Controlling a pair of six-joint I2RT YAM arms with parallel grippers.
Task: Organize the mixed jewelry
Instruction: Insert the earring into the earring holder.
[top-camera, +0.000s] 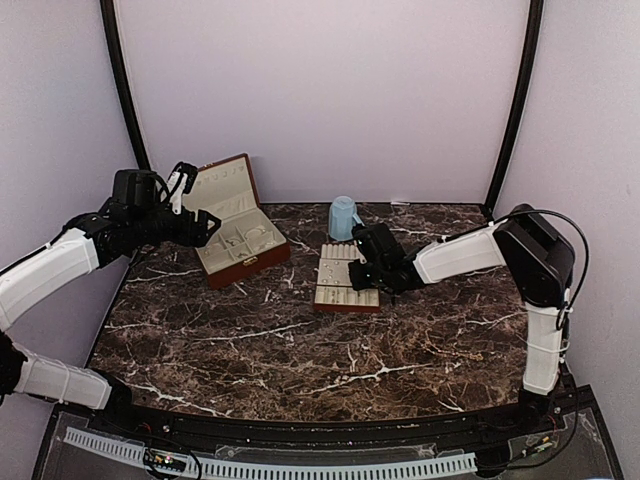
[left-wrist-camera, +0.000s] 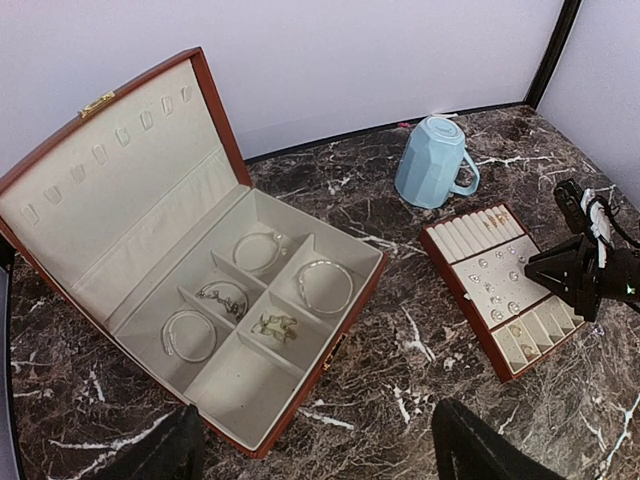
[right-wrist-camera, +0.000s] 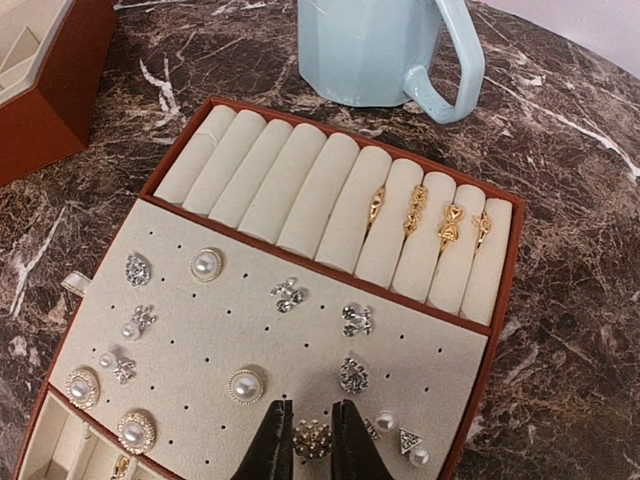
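The mixed jewelry is several small earrings (right-wrist-camera: 288, 296), pearl and silvery, pinned on the cream pad of the slotted tray (right-wrist-camera: 200, 330). Gold rings (right-wrist-camera: 412, 212) sit in its rolls. My right gripper (right-wrist-camera: 312, 428) stands over the pad's near edge, its two fingers pressed against either side of a round cluster earring (right-wrist-camera: 312, 440). In the top view it (top-camera: 362, 270) is over the tray (top-camera: 335, 298). My left gripper (left-wrist-camera: 315, 415) is wide open and empty, held above the open reddish-brown box (left-wrist-camera: 345, 305), which holds bracelets (left-wrist-camera: 322, 285) in its compartments.
A pale blue mug (top-camera: 343, 217) stands upside down just behind the tray. The open box (top-camera: 245, 265) with its raised lid sits at the back left. Dark marble tabletop (top-camera: 300, 350) lies in front; walls close the back and sides.
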